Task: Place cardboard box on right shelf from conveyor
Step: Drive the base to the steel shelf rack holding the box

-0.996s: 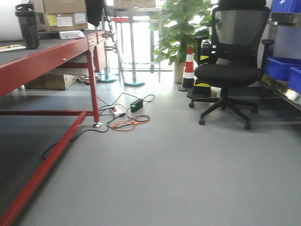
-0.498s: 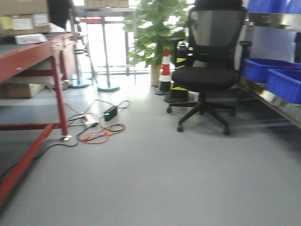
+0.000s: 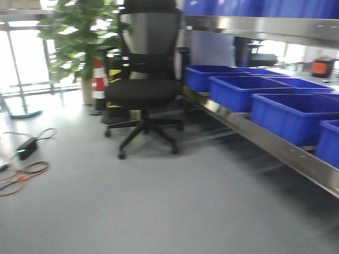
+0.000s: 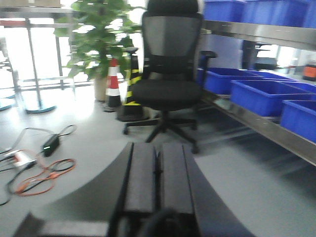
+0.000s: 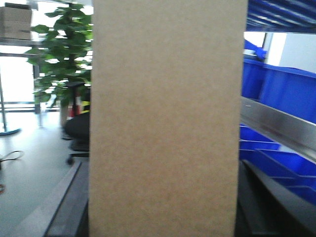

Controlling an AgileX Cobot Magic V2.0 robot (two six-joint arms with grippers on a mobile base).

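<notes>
The plain tan cardboard box [image 5: 168, 118] fills the middle of the right wrist view, standing upright between the dark fingers [image 5: 74, 197] of my right gripper [image 5: 164, 170], which is shut on it. The right shelf [image 3: 265, 140], a shiny steel rail, runs along the right of the front view and shows behind the box [image 5: 276, 123]. My left gripper [image 4: 157, 147] points at the floor in front of the chair, its two pads [image 4: 140, 177] pressed together with nothing between them. The conveyor is out of view.
Blue plastic bins [image 3: 291, 114] sit in a row on the shelf. A black office chair [image 3: 145, 90] stands on the grey floor ahead, with a potted plant [image 3: 79, 37] and a traffic cone [image 3: 98, 79] behind it. Orange and black cables [image 3: 21, 174] lie at the left.
The front view has swung to the right. The red table has left the frame, the chair has shifted left, and the steel shelf with blue bins has come in on the right.
</notes>
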